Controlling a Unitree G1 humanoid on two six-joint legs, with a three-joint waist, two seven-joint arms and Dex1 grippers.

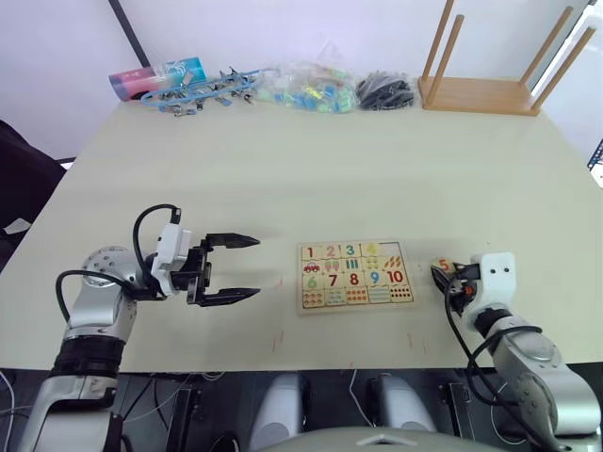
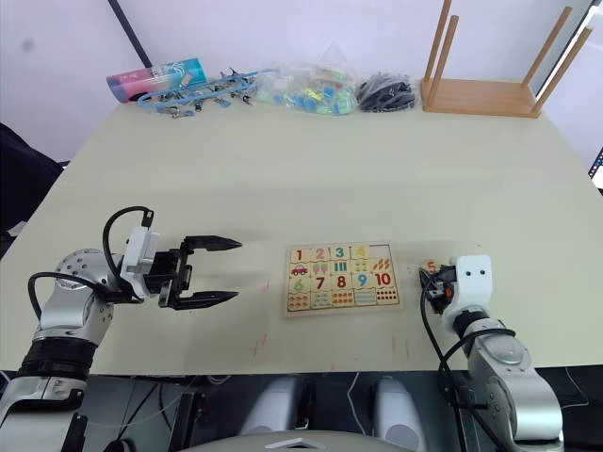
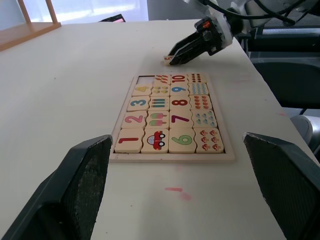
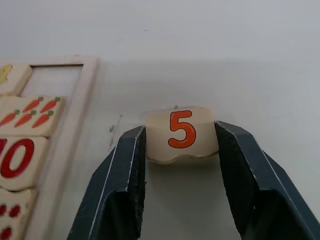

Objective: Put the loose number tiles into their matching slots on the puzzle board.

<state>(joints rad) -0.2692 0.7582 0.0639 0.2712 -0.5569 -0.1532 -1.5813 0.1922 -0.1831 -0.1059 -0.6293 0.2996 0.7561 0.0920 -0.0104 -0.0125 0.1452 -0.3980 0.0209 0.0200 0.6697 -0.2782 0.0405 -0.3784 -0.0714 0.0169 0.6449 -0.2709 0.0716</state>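
The puzzle board (image 1: 356, 275) lies flat at the front middle of the table. Tiles 1 to 4 sit in its digit row, and the slot (image 3: 145, 79) at the end of that row, beside the yellow 4, is bare wood. The orange 5 tile (image 4: 181, 134) rests on the table just right of the board. My right gripper (image 1: 444, 271) is shut on it, one finger (image 4: 122, 170) against each side. My left gripper (image 1: 254, 267) hovers open and holds nothing, a short way left of the board, its fingers (image 3: 80, 190) pointing at it.
An upturned wooden stool (image 1: 476, 92) stands at the back right. Along the back edge lie black cables (image 1: 384, 91), a clear bag of coloured pieces (image 1: 306, 89), blue clips (image 1: 203, 91) and a pink-and-blue canister (image 1: 155, 77). Small red marks (image 3: 174, 189) dot the table near the board.
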